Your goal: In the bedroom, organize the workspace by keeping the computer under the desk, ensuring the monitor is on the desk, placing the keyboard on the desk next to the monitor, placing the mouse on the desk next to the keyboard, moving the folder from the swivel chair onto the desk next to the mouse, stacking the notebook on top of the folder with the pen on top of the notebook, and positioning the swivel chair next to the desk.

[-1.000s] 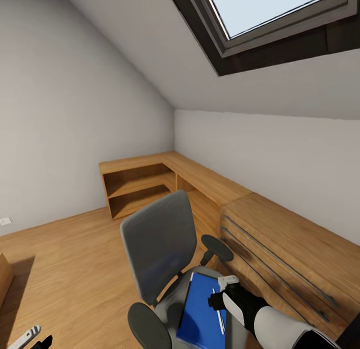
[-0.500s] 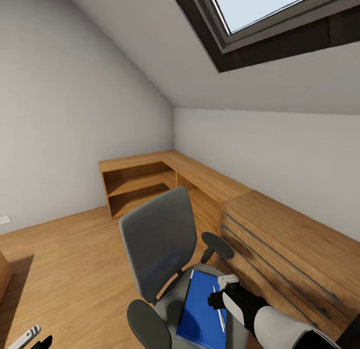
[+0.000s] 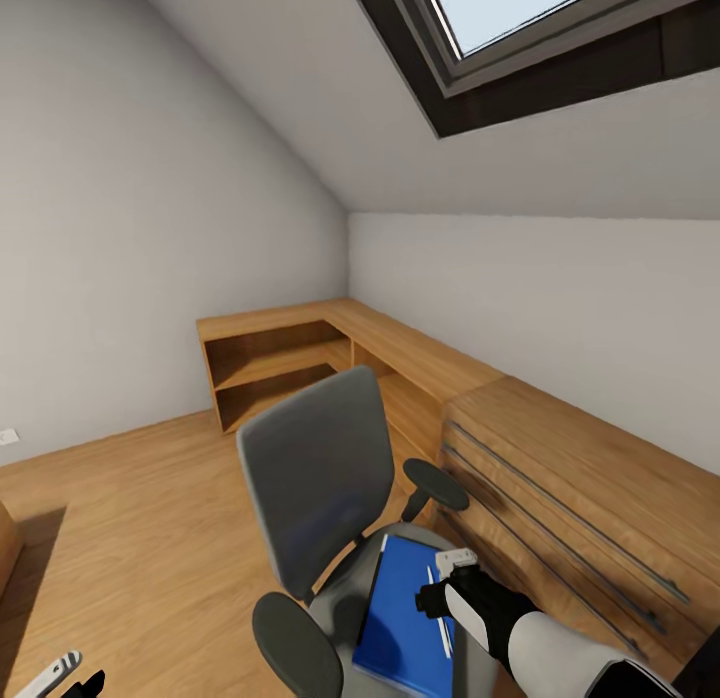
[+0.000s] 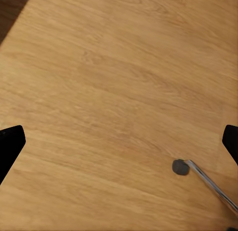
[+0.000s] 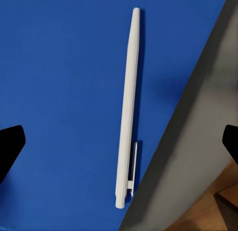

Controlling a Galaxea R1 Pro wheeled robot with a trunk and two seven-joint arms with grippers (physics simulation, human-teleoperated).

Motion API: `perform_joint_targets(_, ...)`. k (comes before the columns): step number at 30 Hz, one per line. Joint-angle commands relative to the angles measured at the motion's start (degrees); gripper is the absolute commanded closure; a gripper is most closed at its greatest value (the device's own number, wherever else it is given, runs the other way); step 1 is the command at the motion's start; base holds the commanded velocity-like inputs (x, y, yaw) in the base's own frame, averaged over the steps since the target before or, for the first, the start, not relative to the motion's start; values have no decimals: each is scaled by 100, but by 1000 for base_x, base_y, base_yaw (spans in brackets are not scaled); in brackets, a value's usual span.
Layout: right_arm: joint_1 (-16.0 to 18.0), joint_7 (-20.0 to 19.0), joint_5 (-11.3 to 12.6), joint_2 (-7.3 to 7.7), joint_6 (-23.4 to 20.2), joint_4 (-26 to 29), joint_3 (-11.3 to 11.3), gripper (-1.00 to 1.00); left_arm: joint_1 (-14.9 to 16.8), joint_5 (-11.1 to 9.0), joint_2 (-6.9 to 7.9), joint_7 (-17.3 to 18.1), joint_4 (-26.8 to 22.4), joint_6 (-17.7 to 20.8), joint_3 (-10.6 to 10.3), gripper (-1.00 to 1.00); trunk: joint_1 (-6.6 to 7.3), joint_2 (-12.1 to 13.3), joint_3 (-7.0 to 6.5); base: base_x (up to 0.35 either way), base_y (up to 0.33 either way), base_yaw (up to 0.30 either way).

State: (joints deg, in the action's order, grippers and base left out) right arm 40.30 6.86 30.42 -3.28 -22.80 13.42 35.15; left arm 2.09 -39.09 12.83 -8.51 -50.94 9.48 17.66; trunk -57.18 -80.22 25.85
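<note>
up close, r wrist cam: pen point(image 5: 127, 107) w/ clip on folder point(image 5: 59, 92).

attic home rm | sloped ceiling w/ skylight point(image 3: 520, 18) | wood floor point(image 3: 130, 518) | low wood shelving point(image 3: 275, 363)

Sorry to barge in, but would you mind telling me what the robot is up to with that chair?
The robot is leaning over the grey swivel chair, where a blue folder lies on the seat with a white pen resting on top of it. Its right gripper hangs just above the pen with both fingers spread wide, touching nothing. The left gripper is down low over bare wooden floor, also open and empty. Behind the chair stand light-wood shelves and a drawer chest.
</note>
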Motion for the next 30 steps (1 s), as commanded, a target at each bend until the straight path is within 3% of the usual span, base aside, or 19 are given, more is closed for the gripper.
perform_joint_targets(1,4,43,60,3,-24,12,45,-100,2,-55,0,-28,-10,28,0,-100,-23,-45,25,0,0,0)
perform_joint_targets(15,4,35,60,11,-26,18,36,-100,2,-55,0,-28,-8,28,0,-100,-330,-607,276,0,0,0)
perform_joint_targets(22,4,71,60,-51,2,64,26,-100,-6,-55,-52,-19,-65,-7,44,-100,-329,-606,276,0,0,0)
perform_joint_targets(30,4,94,60,36,12,97,43,-100,-7,-63,12,-19,-129,-7,64,-100,-329,-606,276,0,0,0)
